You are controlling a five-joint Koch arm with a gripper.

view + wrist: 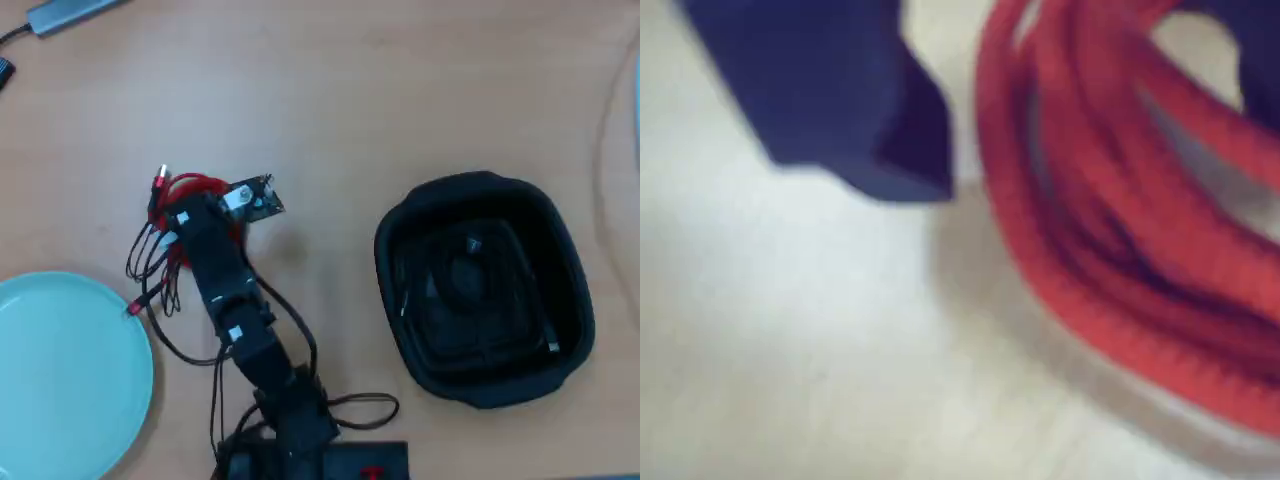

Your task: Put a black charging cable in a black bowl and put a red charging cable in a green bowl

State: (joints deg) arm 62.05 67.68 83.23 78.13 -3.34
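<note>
Wrist view: the picture is blurred. One dark blue finger (855, 110) enters from the upper left and ends just above the pale bench (790, 350); a second dark part shows only at the top right corner. The red charging cable (1110, 230) lies coiled on the bench at the right, its several turns filling that side, with its left edge just beside the finger tip. A strip of bare bench separates the two, so no grip on the cable is seen, and whether the fingers stand wide or narrow cannot be told. The lower left of this view is bare bench. Overhead view: the arm (235, 300) rises from its base at the bottom edge and reaches up and to the left, its wrist bent down over the red charging cable (195, 187); the gripper (200, 215) is hidden under the wrist housing. Part of the red coil shows above and to the left of the wrist, with plug ends trailing to the left and lower left. The robot's own dark wires loop on the left of the arm. The green bowl (60, 370) sits at the lower left, cut by the picture edge, near the cable's lower plug end and holding nothing. The black bowl (485, 290) stands well apart at the right; a thin dark line along its inner wall may be the black charging cable, but this cannot be confirmed. The upper half of the bench (400, 90) is open, with a grey object (70, 12) at the top left corner.
</note>
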